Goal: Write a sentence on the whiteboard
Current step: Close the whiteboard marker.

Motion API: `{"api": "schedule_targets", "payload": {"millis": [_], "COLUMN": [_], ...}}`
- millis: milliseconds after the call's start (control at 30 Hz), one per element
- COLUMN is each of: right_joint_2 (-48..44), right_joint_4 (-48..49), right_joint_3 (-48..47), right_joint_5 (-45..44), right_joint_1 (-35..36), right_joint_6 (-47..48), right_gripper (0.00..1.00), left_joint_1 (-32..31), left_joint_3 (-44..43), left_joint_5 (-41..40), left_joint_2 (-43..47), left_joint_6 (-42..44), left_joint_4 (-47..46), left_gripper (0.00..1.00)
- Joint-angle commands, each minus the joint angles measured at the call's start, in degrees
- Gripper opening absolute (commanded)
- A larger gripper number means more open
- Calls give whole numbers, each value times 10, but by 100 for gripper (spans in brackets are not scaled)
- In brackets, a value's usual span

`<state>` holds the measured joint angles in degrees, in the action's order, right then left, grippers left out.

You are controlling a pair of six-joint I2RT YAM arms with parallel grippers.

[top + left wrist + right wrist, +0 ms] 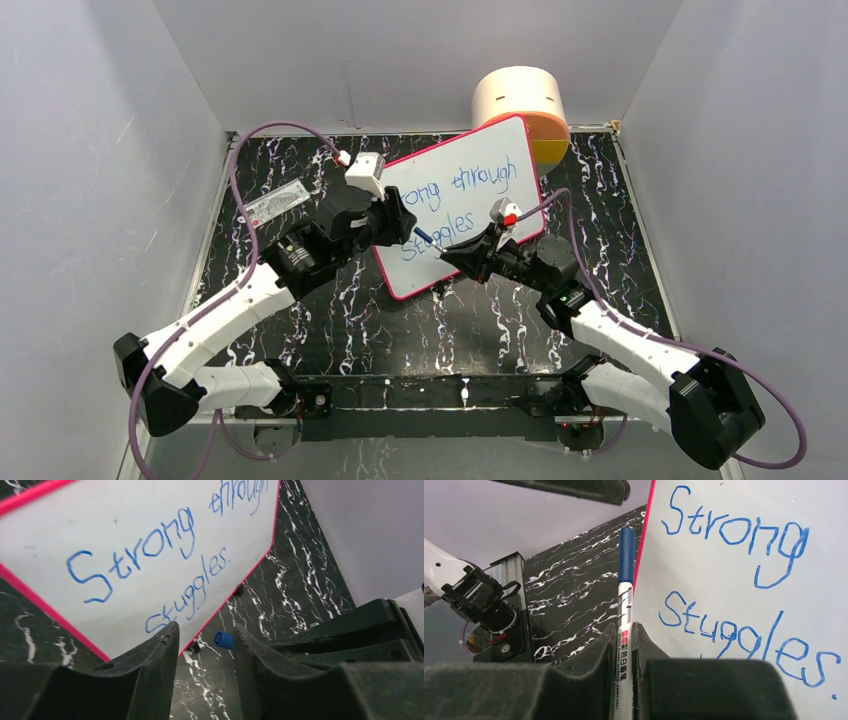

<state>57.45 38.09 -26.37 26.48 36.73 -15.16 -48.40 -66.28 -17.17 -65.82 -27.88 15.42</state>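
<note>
The whiteboard (pixel 470 215) with its pink-red frame lies tilted on the black marbled table. The sentence (pixel 465 190) in blue reads "Strong through stuggles." over two lines, clear in the left wrist view (pixel 135 560) and partly in the right wrist view (pixel 734 535). My right gripper (pixel 450 250) (pixel 624 627) is shut on a white marker (pixel 625 605) with its blue cap on, pointing left over the board. My left gripper (pixel 405 232) (pixel 205 627) hovers at the board's near-left edge, jaws apart and empty. The marker's blue cap end (pixel 223 640) shows just beyond its right finger.
A cream cylinder with an orange end (pixel 520 105) lies behind the board's far corner. A small grey-white packet (pixel 275 205) lies on the table at the left. White walls close in the table on three sides.
</note>
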Motion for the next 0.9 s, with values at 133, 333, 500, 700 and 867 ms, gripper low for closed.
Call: {"api": "schedule_targets", "payload": {"millis": [133,333,500,700,867], "right_joint_2": [-10,-12,-7,-13,-19], "right_joint_4": [63,65,75,109,164], "right_joint_3": [4,4,5,17,25], "right_joint_5": [-6,-9,-12,-31,-35], "right_joint_1": [-1,-1,-1,-1,-1], "right_joint_6": [-9,-11,-18,-32,-43], "right_gripper": [0,0,0,0,0], "left_joint_1": [20,25,25,26,26], "left_joint_3": [-10,-11,-12,9,55], "left_joint_5": [98,114,135,171,228], "left_joint_2": [-26,-41,-51,-54,-48], "left_joint_6": [-95,-101,-102,-139,-203], "left_joint_4": [-24,-22,-17,-23,-64], "left_gripper": [35,30,13,0,0]}}
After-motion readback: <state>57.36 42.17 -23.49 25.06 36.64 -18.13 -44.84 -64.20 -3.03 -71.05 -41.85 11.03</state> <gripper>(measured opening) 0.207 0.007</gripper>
